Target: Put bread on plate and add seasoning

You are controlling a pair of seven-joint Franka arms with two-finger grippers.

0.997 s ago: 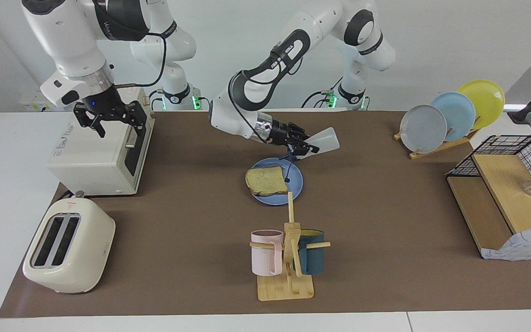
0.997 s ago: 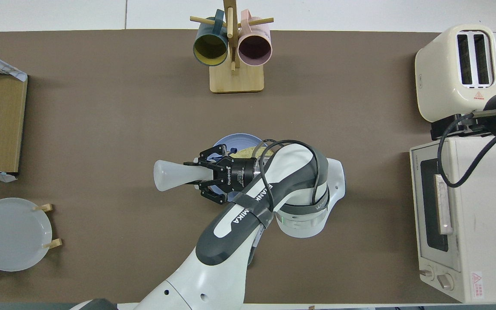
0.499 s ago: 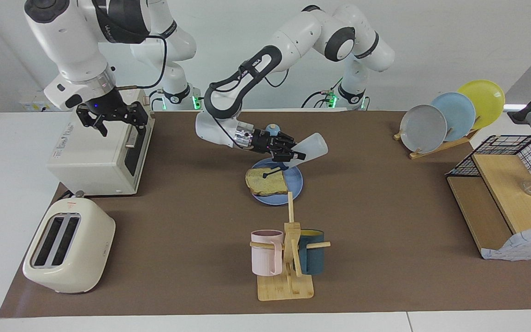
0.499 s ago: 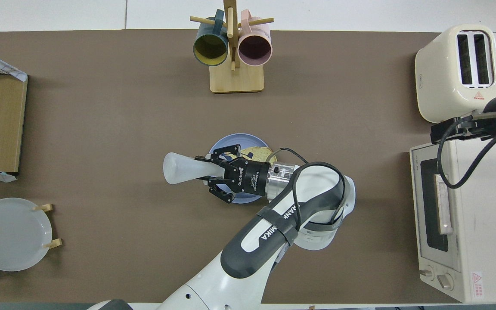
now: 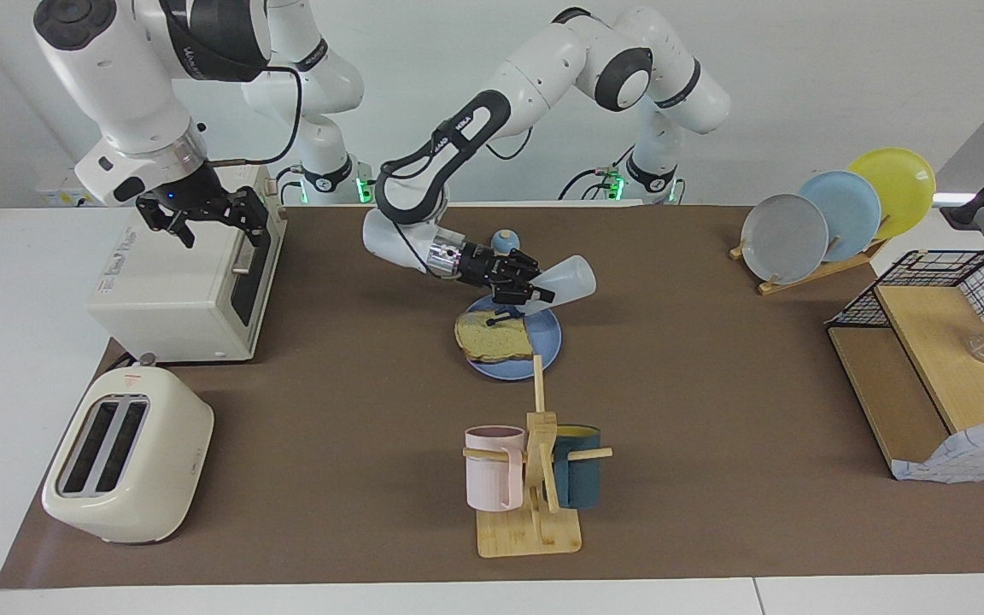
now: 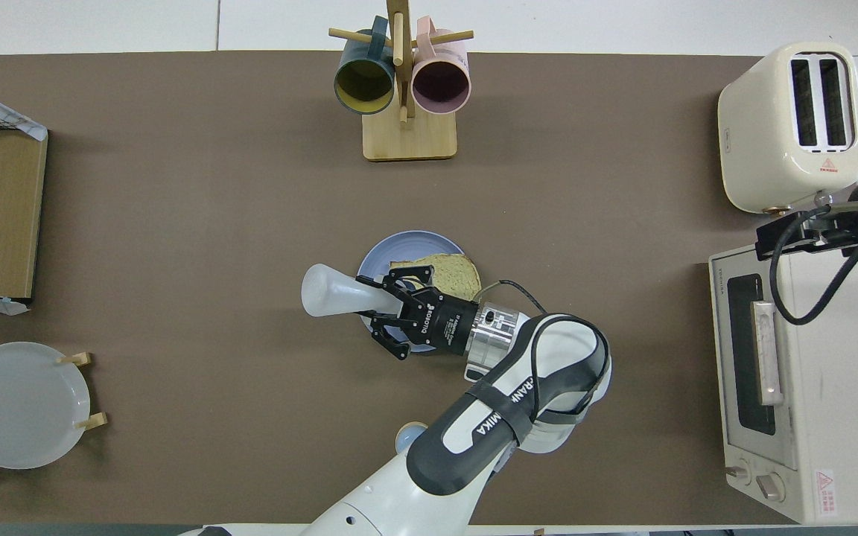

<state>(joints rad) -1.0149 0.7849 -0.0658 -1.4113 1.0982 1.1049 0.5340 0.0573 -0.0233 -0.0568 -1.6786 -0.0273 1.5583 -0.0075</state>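
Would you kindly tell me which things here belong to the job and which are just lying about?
In use: bread on the plate; seasoning held by the left gripper.
Lying about: toaster, oven, mug rack, plate rack, bell, shelf.

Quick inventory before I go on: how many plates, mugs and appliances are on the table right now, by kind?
Plates: 4, one light-blue plate under the bread, plus grey-blue, blue and yellow in the rack
Mugs: 2, pink and teal
Appliances: 2, toaster and toaster oven
Total: 8
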